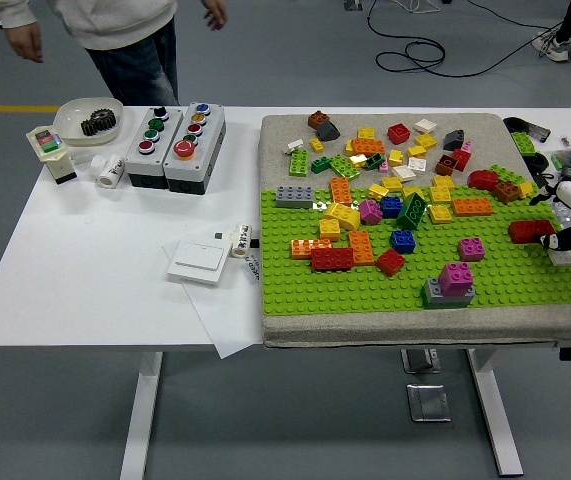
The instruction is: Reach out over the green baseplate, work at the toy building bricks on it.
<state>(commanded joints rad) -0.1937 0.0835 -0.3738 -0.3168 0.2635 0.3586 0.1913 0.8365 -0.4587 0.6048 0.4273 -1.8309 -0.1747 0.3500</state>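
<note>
The right hand (565, 238) comes in from the right edge and sits over the far right side of the green baseplate (365, 288) — its black fingers are right against a dark red brick (527, 230), but I honestly can't tell if they're gripping it or just touching. No left arm anywhere in view.

The baseplate lies on a grey pad (385, 330), which takes up the right half of a white table (85, 270) on a grey floor. Loose bricks are piled across the pad's far part and the plate's upper half; nearer the front there's a pink brick on a grey one (449, 283), a red brick (331, 258) and a blue one (402, 240).

On the left half — two button boxes (175, 145) side by side, one white bowl (87, 118) holding a black gear, one white wall switch (198, 262) on a sheet of paper.

A person (115, 30) stands at the far left corner, hands hanging free.
</note>
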